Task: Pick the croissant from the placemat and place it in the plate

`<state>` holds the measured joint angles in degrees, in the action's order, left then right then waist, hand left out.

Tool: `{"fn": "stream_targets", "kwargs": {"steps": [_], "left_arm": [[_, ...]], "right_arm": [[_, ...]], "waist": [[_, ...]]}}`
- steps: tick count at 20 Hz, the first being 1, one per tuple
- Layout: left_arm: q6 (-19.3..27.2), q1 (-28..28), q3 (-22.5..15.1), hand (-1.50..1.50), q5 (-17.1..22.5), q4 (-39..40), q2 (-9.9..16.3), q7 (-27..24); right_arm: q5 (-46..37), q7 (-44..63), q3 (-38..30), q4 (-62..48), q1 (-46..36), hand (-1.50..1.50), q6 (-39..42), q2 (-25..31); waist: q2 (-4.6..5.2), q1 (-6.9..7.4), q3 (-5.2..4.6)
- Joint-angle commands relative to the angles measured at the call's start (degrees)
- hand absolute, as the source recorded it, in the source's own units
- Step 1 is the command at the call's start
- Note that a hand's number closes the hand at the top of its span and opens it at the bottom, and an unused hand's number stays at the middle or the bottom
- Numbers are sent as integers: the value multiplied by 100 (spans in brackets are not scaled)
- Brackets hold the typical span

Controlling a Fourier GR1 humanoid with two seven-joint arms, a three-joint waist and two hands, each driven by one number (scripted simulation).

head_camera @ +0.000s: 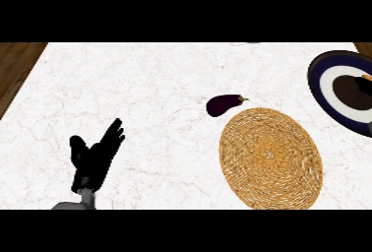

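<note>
One hand shows plainly: the left hand, low at the left over the white marble bench, open with its fingers straight and pointing up, holding nothing. The round woven placemat lies at the lower right with nothing on it. Just beside its upper left edge, apart from it, a dark purple eggplant rests on the bench. The plate, dark-rimmed with a white ring, is cut off by the right edge. Over its dark middle sits a black shape that may be the right hand; I cannot tell its state. A tan sliver there at the edge may be the croissant.
</note>
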<state>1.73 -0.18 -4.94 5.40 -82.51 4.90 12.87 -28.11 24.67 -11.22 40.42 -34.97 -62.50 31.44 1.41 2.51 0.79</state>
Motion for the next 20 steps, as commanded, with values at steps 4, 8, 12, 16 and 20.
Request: {"fn": "stream_targets", "kwargs": {"steps": [4,8,12,16,20], "left_arm": [[-64,33,40,0,46,-50,55,2],[59,68,140,0,40,21,18,-50],[152,235,-4,0,-70,60,-131,-118],[186,250,72,0,-83,86,-86,-146],[-66,109,192,0,40,137,99,-102]], "right_arm": [[1272,-1670,-713,826,205,-150,-191,-130],[2233,-2578,-1344,1223,612,-150,324,-181],[3291,-3790,-1902,1682,1171,-150,1327,-737],[4123,-4919,-2394,1682,1900,-150,2990,-805],[4420,-6107,-2696,702,2046,-150,3819,-901]], "waist": [[-18,-64,9],[-40,-187,1],[-100,-271,-24],[-121,-340,-38],[-116,-228,-64]]}}
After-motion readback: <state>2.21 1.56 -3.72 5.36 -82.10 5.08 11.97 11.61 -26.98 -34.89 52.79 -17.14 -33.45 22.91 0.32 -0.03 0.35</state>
